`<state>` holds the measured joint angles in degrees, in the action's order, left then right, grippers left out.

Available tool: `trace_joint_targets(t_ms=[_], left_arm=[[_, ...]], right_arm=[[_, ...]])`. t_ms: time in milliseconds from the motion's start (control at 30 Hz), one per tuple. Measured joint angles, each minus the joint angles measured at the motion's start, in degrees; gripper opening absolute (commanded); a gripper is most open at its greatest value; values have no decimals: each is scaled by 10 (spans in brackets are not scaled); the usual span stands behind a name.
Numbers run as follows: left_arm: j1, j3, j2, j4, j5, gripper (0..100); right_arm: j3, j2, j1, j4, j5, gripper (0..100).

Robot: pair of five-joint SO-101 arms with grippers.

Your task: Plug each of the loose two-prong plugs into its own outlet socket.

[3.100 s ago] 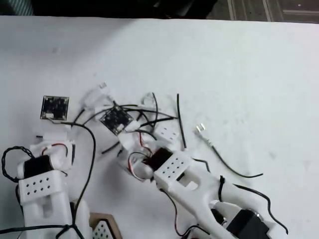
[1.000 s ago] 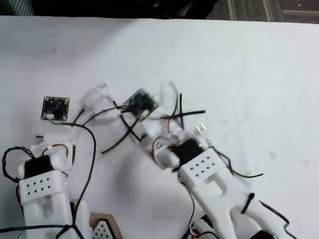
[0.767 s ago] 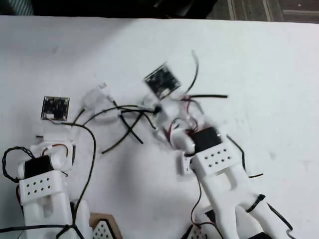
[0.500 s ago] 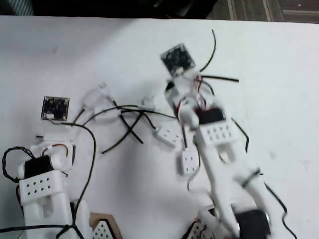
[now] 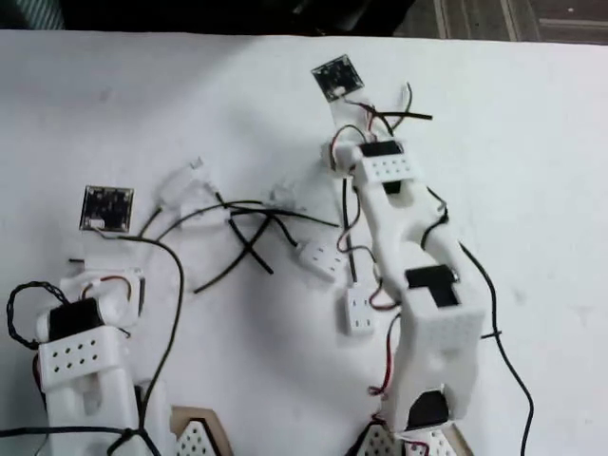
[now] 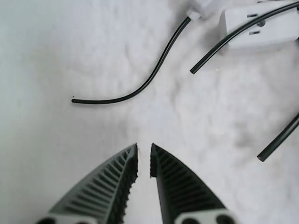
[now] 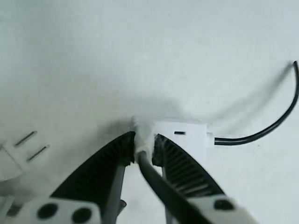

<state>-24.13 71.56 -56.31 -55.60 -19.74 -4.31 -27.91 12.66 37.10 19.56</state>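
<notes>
- The right gripper [image 7: 145, 138] has its jaws pinched onto a white plug [image 7: 141, 132]. The plug's black cord [image 7: 154, 179] trails back between the jaws, so the plug's long axis runs along the gripper's own line. Its prongs are hidden.
- Touching the plug on one side is a white socket block [image 7: 184, 135] with one slot showing on its face and a black lead [image 7: 261, 133] leaving its far end. Whether the prongs are already seated in it cannot be told. I judge the coming move to be a short push along that line, not a reach.
- A spare two-prong plug [image 7: 16, 151] lies near the jaws on the side away from the block, prongs bare.
- In the high view the right arm [image 5: 427, 313] stretches to the upper middle of the frame. The upper outlet socket [image 5: 321, 256] and the lower outlet socket [image 5: 359, 309] lie at mid-frame beside it, nearer to this arm.
- The left gripper [image 6: 144, 149] has its jaws almost together and holds nothing, over the bare table [image 6: 56, 46].
</notes>
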Motion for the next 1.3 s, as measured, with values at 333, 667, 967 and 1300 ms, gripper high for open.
trace_joint_targets(t_ms=[333,667,967,1300], left_arm=[[0,0,0,1,0,69],[0,0,0,1,0,71],[0,0,0,1,0,71],[8,7,0,3,0,71]], right_arm=[[-158,-35,1,204,0,216],[-324,-35,1,476,1,216],[-324,-2,4,609,-27,87],[15,239,56,609,-73,227]])
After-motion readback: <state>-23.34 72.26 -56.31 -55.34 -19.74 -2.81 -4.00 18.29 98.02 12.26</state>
